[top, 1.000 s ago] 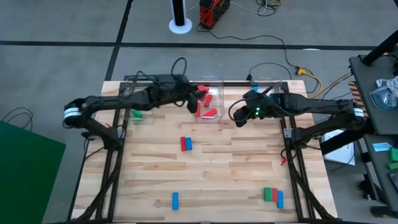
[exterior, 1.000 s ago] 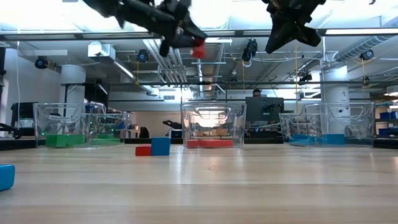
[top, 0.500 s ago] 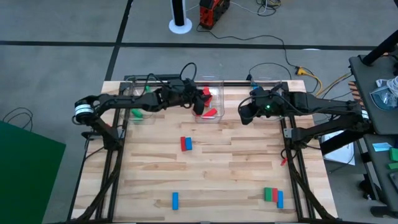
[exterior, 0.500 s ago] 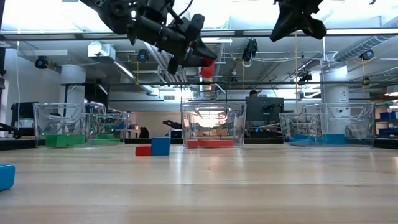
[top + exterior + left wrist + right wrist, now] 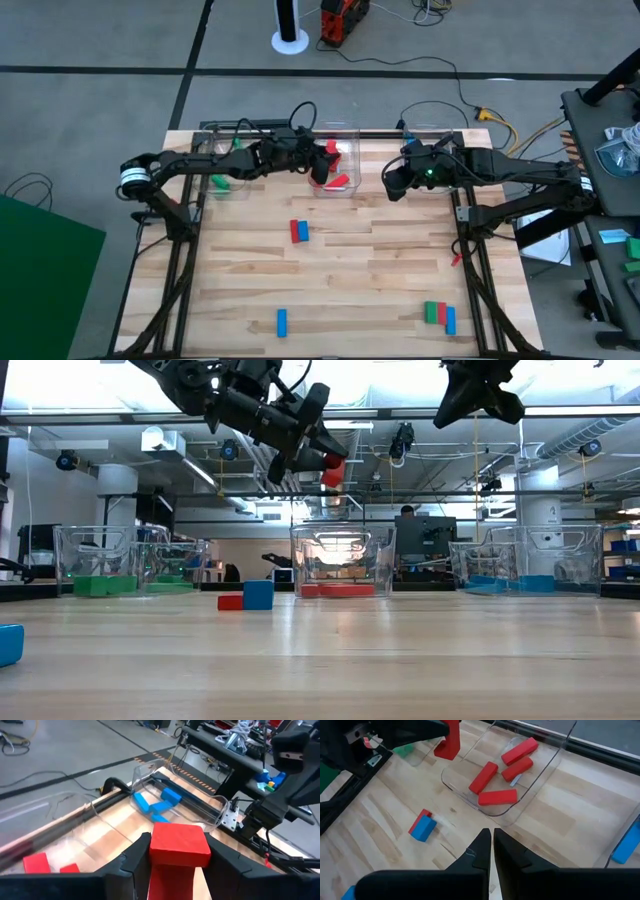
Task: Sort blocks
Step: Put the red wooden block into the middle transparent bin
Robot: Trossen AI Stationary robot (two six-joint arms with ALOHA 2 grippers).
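- The left claw (image 5: pixel 322 458) is clamped on a red block (image 5: pixel 332 468), its two dark fingers (image 5: pixel 132 860) pressing the block's opposite sides; the block (image 5: pixel 179 845) stands out between them in the left wrist view.
- That claw hangs in the air above the middle clear bin (image 5: pixel 342 560), at the far edge of the desk (image 5: pixel 330 270); from above, the held block (image 5: pixel 321 160) shows over this bin (image 5: pixel 352 135).
- Four more red blocks (image 5: pixel 502 770) lie loose on the floor of the middle bin, seen from the right wrist.
- The right claw (image 5: pixel 492 840) has its fingers pressed together with nothing between them; it hovers high over the desk between the middle bin and the bin to the right, as the view from above shows (image 5: pixel 393 183).
- The right-hand bin (image 5: pixel 525 558) holds blue blocks (image 5: pixel 155 802); the left-hand bin (image 5: pixel 100 560) holds green blocks (image 5: pixel 105 585).
- Out on the desk, a red and a blue block (image 5: pixel 299 231) lie side by side, touching, near the middle.
- A single blue block (image 5: pixel 282 321) lies near the front edge, left of centre.
- A green, a red and a blue block (image 5: pixel 438 314) lie packed together near the front right corner.
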